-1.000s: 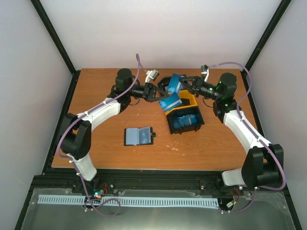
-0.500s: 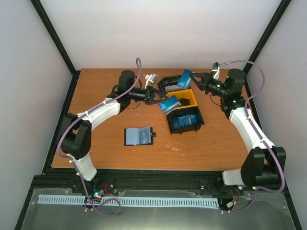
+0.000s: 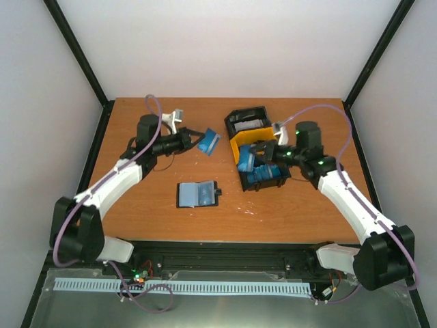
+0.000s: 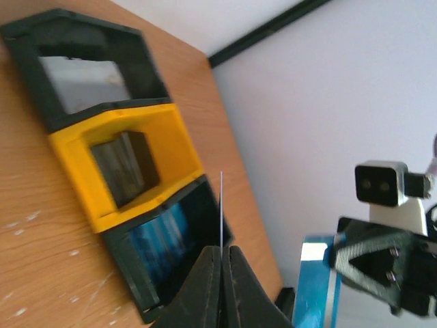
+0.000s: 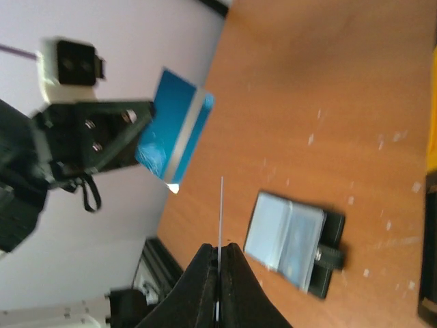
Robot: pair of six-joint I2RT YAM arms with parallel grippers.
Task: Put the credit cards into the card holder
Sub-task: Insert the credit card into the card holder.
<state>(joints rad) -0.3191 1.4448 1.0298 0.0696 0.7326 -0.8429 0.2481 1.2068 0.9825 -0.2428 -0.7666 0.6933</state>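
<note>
Left pincer [image 3: 199, 141] clamped on blue card [image 3: 210, 143]; right pincer [image 3: 257, 157] clamped on second blue card [image 3: 246, 159].

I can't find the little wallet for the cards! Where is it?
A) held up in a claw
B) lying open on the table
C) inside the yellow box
B: the card holder lies open and flat on the table, with nothing gripping it.

Cards [image 3: 209, 142] glossy plastic; tbl [image 3: 150, 212] scuffed wood.
</note>
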